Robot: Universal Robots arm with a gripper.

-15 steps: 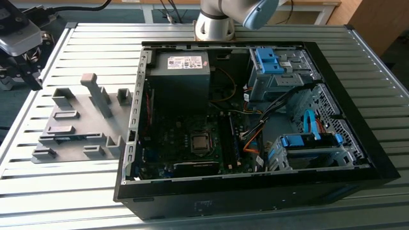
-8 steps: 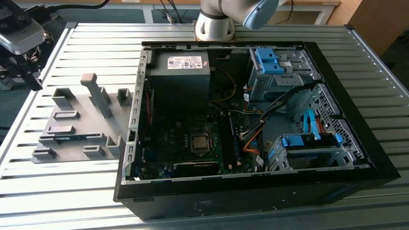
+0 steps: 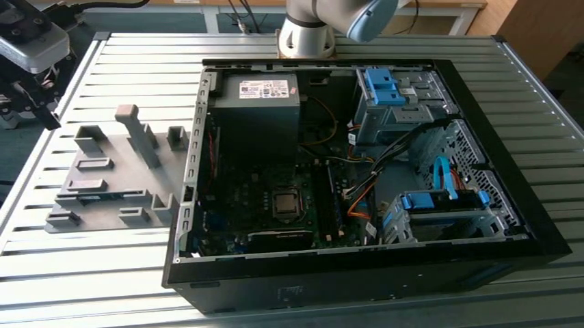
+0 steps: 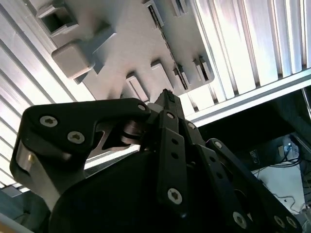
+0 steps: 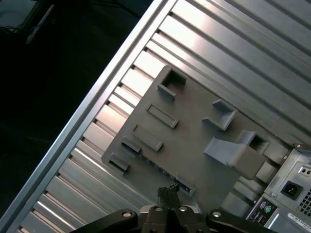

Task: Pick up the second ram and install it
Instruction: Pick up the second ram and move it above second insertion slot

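The second ram (image 3: 95, 197) shows as a thin blue-green strip lying in a slot of the grey holder plate (image 3: 114, 147), at the exterior view's left beside the open computer case (image 3: 365, 266). My gripper (image 3: 46, 113) hangs above the table's left edge, up and away from the holder. In both wrist views its black fingertips (image 5: 167, 191) (image 4: 167, 97) are pressed together with nothing between them. They point down toward the holder plate (image 5: 189, 121) (image 4: 131, 43).
The case lies on its side on a slatted metal table (image 3: 109, 273), with the power supply (image 3: 260, 89), motherboard with its CPU socket (image 3: 286, 203), cables and blue drive brackets (image 3: 383, 85) exposed. A tall grey post (image 3: 137, 133) rises from the holder.
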